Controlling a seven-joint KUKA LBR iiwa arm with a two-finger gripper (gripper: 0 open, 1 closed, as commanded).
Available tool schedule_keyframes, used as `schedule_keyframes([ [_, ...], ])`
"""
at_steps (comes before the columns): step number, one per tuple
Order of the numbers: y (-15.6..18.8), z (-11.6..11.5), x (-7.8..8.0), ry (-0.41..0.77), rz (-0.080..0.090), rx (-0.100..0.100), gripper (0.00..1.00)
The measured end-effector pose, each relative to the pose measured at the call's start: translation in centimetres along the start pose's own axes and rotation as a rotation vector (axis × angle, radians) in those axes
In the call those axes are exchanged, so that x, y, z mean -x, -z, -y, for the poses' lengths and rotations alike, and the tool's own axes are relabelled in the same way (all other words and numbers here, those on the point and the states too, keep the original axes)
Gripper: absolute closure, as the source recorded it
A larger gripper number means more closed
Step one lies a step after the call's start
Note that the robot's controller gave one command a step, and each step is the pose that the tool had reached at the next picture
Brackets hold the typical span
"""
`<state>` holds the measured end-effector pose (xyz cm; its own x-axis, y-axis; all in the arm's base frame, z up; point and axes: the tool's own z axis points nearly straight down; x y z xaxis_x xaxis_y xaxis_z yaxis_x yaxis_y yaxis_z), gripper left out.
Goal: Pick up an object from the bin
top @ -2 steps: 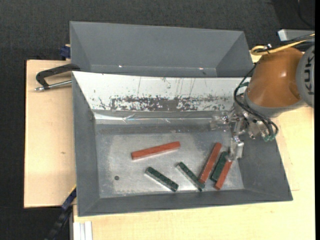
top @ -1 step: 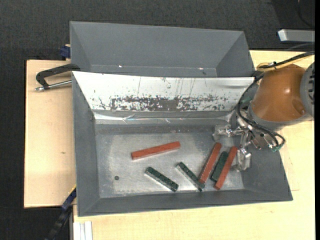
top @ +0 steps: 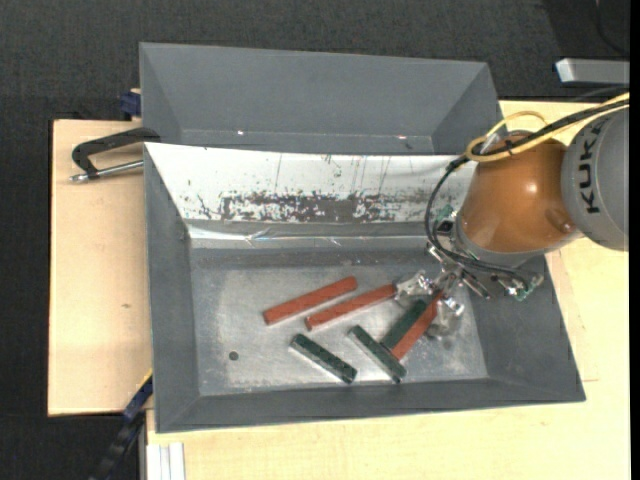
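Red stick (top: 410, 338) beside dark green stick (top: 403, 321), pincer (top: 437, 303) over their ends

The claw (top: 438, 303) covers 1 end of the red stick (top: 411, 338) beneath it.

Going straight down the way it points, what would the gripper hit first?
Probably the green stick or the red stick beside it, both lying right under the gripper; depth is unclear, so I cannot say which first.
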<state>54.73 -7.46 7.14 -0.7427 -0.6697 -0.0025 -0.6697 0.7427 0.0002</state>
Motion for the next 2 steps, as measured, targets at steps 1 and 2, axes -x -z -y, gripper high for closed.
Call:
schedule_keyframes([
  [1, 0.0, 0.0, 0.0, 0.0, 0.0, 0.0, 1.0],
  [2, 15.1, 1.1, -1.0, -0.012, 0.004, -0.006, 1.0],
])
